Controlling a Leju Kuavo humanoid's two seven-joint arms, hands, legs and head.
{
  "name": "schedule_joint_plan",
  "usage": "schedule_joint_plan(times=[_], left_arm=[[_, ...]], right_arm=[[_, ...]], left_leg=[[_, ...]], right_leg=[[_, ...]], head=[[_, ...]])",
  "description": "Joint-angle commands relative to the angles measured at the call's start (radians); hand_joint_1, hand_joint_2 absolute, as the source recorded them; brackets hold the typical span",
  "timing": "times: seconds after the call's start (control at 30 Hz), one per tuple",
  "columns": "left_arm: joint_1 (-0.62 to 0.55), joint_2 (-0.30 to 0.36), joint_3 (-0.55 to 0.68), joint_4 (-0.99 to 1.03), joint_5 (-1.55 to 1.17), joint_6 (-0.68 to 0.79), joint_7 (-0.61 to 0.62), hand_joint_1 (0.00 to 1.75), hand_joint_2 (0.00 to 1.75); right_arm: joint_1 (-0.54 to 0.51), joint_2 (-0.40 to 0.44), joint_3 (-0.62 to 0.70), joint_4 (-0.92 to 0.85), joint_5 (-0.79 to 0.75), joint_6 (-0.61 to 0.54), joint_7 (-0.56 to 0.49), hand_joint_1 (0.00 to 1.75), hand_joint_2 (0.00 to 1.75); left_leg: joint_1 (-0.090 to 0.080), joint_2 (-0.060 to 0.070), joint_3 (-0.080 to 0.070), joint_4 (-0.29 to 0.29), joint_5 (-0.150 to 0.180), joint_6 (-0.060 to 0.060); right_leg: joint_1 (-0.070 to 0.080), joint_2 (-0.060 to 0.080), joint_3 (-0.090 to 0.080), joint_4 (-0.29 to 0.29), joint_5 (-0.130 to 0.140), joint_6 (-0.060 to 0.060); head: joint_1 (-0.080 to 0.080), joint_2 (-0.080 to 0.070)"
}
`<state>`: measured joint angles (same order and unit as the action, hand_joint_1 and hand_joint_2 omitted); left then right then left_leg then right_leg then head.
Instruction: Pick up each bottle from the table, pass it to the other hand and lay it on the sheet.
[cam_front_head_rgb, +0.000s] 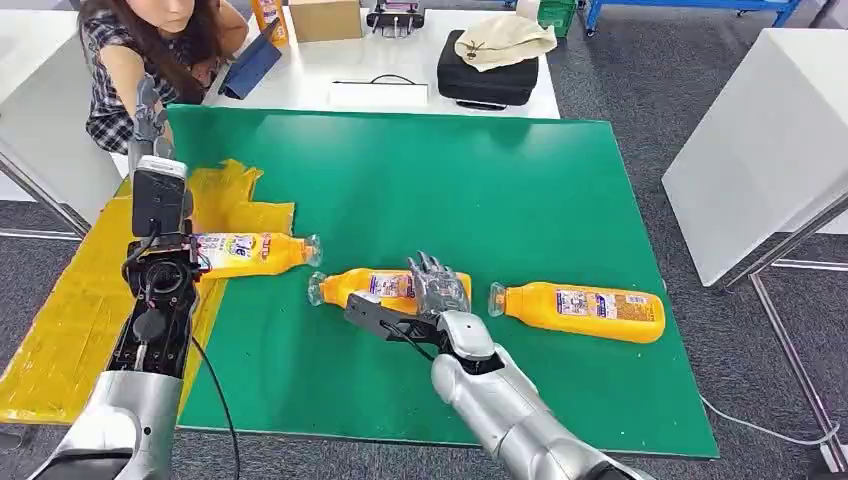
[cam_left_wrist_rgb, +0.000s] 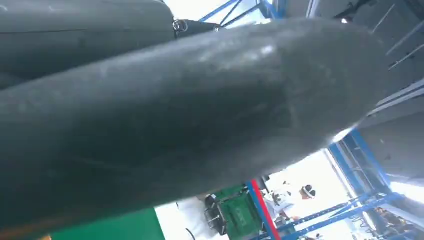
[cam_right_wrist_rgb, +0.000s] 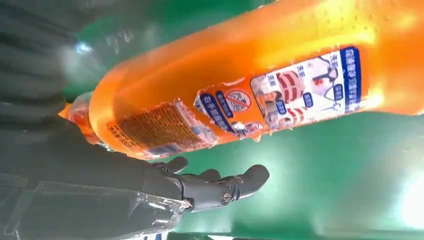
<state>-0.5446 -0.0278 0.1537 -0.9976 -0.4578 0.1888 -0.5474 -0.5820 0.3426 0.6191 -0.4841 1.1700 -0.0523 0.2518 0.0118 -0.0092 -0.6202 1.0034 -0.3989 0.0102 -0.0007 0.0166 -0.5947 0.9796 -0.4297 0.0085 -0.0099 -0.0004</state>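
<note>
your right hand (cam_front_head_rgb: 437, 290) sits over the middle orange bottle (cam_front_head_rgb: 385, 287), which lies on its side on the green mat (cam_front_head_rgb: 500, 190). in the right wrist view the bottle's labelled body (cam_right_wrist_rgb: 240, 95) lies just across from the dark fingers (cam_right_wrist_rgb: 220, 187), which are spread and not yet wrapped round it; whether any finger touches it, you cannot tell. treat this as the reach before the grasp. bring the fingers down on both sides of the label, near the bottle's middle, so it won't tip when lifted, and close only once the body sits deep against the palm. a round bottle will likely roll away from a one-sided push.

another orange bottle (cam_front_head_rgb: 580, 310) lies on the mat beyond the fingers' outer side, close by. a third bottle (cam_front_head_rgb: 255, 252) lies at the yellow sheet's (cam_front_head_rgb: 70, 320) edge, beside your left hand (cam_front_head_rgb: 150, 125); that hand's fingers are too unclear to judge, open or closed.
</note>
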Motion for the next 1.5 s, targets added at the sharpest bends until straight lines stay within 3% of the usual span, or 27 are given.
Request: schedule_joint_plan(times=[0.03, 0.3, 0.43, 0.7, 0.73, 0.77, 1.0, 1.13, 1.27, 1.3, 1.4, 1.43, 1.5], left_arm=[[-0.032, -0.008, -0.03, 0.025, 0.012, -0.006, 0.001, 0.0, 0.0], [-0.169, -0.027, -0.073, 0.192, 0.072, -0.01, -0.043, 0.0, 0.0], [-0.195, -0.036, -0.097, 0.239, 0.104, -0.01, -0.049, 0.0, 0.0], [-0.209, -0.042, -0.096, 0.279, 0.151, 0.001, -0.064, 0.0, 0.0], [-0.195, -0.042, -0.093, 0.253, 0.154, 0.008, -0.057, 0.0, 0.0], [-0.193, -0.041, -0.093, 0.25, 0.154, 0.007, -0.057, 0.0, 0.0], [-0.149, -0.009, -0.073, 0.19, 0.172, -0.009, -0.029, 0.0, 0.0], [-0.133, -0.004, -0.038, 0.21, 0.27, -0.182, 0.051, 0.0, 0.0], [-0.13, -0.005, -0.037, 0.214, 0.272, -0.185, 0.048, 0.0, 0.0], [-0.133, -0.007, -0.032, 0.221, 0.295, -0.22, 0.058, 0.0, 1.75], [-0.104, 0.004, -0.028, 0.204, 0.353, -0.309, 0.069, 0.0, 1.75], [-0.099, 0.003, -0.028, 0.197, 0.367, -0.326, 0.075, 0.0, 0.0], [-0.093, 0.002, -0.035, 0.185, 0.412, -0.381, 0.092, 0.0, 0.0]], right_arm=[[-0.064, -0.012, 0.038, 0.103, 0.013, 0.032, 0.015, 0.0, 1.75], [-0.042, -0.033, 0.03, 0.217, 0.023, 0.145, 0.046, 0.0, 1.75], [-0.006, -0.082, 0.059, 0.233, 0.068, 0.253, 0.14, 0.0, 1.75], [0.049, -0.109, 0.046, 0.217, 0.074, 0.308, 0.098, 0.0, 1.75], [0.054, -0.106, 0.046, 0.213, 0.073, 0.321, 0.081, 0.3, 1.75], [0.056, -0.104, 0.046, 0.212, 0.073, 0.319, 0.081, 1.73, 1.75], [0.039, -0.078, 0.004, 0.17, 0.036, 0.253, 0.062, 1.75, 1.75], [0.035, -0.07, -0.1, 0.074, -0.056, 0.135, 0.051, 1.75, 1.75], [0.04, -0.072, -0.103, 0.06, -0.058, 0.135, 0.052, 1.75, 1.75], [0.049, -0.073, -0.117, 0.045, -0.071, 0.117, 0.044, 1.75, 1.75], [0.083, -0.082, -0.193, -0.124, -0.167, 0.019, -0.025, 1.75, 1.75], [0.105, -0.091, -0.202, -0.21, -0.194, 0.021, -0.03, 1.75, 1.75], [0.159, -0.118, -0.209, -0.406, -0.261, 0.02, -0.042, 1.75, 1.75]], left_leg=[[0.0, -0.001, 0.002, 0.0, -0.001, 0.0], [0.0, -0.007, 0.003, 0.001, 0.0, 0.0], [0.0, -0.005, 0.004, -0.001, 0.0, 0.0], [0.0, -0.007, 0.013, -0.002, 0.001, 0.001], [0.0, -0.005, 0.016, -0.002, 0.0, 0.0], [0.0, -0.004, 0.017, -0.001, -0.001, 0.0], [0.0, -0.002, 0.022, -0.003, 0.0, 0.0], [0.0, -0.001, 0.02, -0.004, 0.001, 0.0], [0.0, 0.001, 0.022, -0.002, 0.0, 0.0], [0.0, 0.0, 0.02, -0.003, 0.001, 0.0], [0.0, 0.0, 0.02, -0.002, 0.0, 0.0], [0.0, 0.001, 0.02, -0.002, 0.0, 0.0], [-0.001, 0.0, 0.018, -0.001, 0.0, 0.0]], right_leg=[[0.0, -0.002, 0.002, 0.0, -0.001, 0.0], [0.001, -0.009, 0.005, -0.001, -0.002, 0.001], [0.0, -0.006, 0.006, -0.002, -0.001, 0.001], [0.001, -0.008, 0.016, -0.004, -0.001, 0.001], [0.001, -0.006, 0.017, -0.004, -0.001, 0.0], [0.001, -0.005, 0.018, -0.003, -0.001, 0.0], [0.001, -0.003, 0.018, -0.004, 0.0, 0.0], [0.0, -0.005, 0.02, -0.005, 0.001, 0.0], [0.0, -0.001, 0.022, -0.002, 0.0, 0.0], [0.0, -0.003, 0.021, -0.003, 0.0, 0.0], [0.0, -0.003, 0.02, -0.003, 0.0, 0.001], [0.0, -0.001, 0.02, -0.002, 0.0, 0.0], [0.0, -0.003, 0.018, -0.001, 0.0, 0.001]], head=[[0.0, 0.0], [0.0, 0.0], [0.0, 0.0], [0.0, 0.0], [0.0, 0.0], [0.0, 0.0], [0.0, 0.0], [0.0, 0.0], [0.0, 0.0], [0.0, 0.0], [0.0, 0.0], [0.0, 0.0], [0.0, 0.0]])
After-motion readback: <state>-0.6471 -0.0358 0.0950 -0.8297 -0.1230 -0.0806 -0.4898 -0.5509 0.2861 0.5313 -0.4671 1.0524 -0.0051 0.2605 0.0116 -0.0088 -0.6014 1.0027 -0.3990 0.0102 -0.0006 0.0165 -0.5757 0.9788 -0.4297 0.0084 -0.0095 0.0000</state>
